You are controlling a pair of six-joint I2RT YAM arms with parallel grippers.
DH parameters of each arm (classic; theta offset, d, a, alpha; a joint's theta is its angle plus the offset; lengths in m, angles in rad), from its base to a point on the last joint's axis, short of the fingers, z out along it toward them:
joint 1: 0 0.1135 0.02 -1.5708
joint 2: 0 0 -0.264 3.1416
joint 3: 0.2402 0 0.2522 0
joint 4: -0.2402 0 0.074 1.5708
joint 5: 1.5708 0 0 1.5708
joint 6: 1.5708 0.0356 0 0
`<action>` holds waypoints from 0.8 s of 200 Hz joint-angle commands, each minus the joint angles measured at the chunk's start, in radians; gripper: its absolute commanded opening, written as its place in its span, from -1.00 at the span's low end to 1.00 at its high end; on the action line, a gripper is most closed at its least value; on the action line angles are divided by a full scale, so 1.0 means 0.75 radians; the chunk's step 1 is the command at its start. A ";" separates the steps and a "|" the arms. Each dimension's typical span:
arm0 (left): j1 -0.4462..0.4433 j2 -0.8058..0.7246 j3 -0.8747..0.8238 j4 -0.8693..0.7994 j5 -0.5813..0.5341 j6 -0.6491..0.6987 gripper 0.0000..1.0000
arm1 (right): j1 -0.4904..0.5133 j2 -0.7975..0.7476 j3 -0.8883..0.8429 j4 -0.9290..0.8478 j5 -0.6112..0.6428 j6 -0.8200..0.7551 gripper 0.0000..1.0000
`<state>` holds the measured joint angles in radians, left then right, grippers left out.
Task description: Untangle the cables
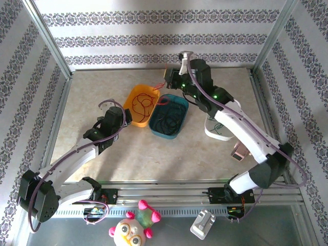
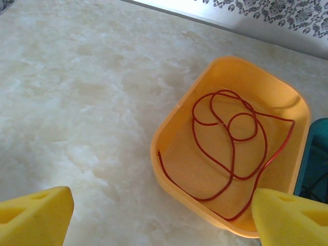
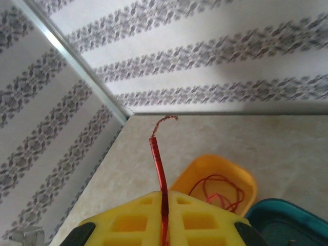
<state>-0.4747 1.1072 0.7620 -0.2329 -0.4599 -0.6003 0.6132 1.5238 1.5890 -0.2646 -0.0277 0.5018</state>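
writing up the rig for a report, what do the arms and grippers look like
Both arms, left arm and right arm, have white links, black joints and a purple cable running along them. Small green lights glow on the right one. The left gripper and right gripper have blocky yellow fingers.

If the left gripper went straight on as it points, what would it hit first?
The left gripper, jaws open, would likely meet the near rim of the orange tray holding the red cable, or the table beside it; depth unclear.
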 commanded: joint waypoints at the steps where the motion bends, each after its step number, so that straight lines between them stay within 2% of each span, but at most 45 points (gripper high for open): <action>1: 0.024 -0.041 -0.025 -0.072 -0.056 -0.027 0.79 | 0.002 0.086 0.119 0.001 -0.122 0.018 -0.79; 84: 0.035 -0.052 -0.016 -0.098 -0.060 -0.028 0.79 | -0.019 0.679 0.313 0.015 -0.305 0.140 -0.75; 110: 0.037 -0.052 -0.010 -0.107 -0.058 -0.024 0.79 | -0.011 0.806 0.348 -0.033 -0.342 0.177 -0.71; 117: 0.037 -0.053 -0.011 -0.109 -0.058 -0.022 0.79 | -0.009 0.820 0.345 -0.038 -0.338 0.179 -0.63; 130: 0.039 -0.050 -0.006 -0.113 -0.059 -0.016 0.79 | -0.002 0.827 0.338 -0.055 -0.305 0.180 -0.25; 139: 0.039 -0.047 -0.004 -0.112 -0.059 -0.008 0.79 | 0.002 0.813 0.325 -0.060 -0.273 0.180 -0.07; 150: 0.039 -0.041 0.003 -0.114 -0.055 0.004 0.80 | -0.004 0.774 0.291 -0.053 -0.216 0.184 0.09; 160: 0.040 -0.035 0.011 -0.120 -0.062 0.013 0.80 | -0.015 0.720 0.254 -0.042 -0.172 0.184 0.15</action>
<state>-0.4614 1.0824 0.7483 -0.2821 -0.4801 -0.6098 0.6048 2.1735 1.8046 -0.3218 -0.2283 0.6323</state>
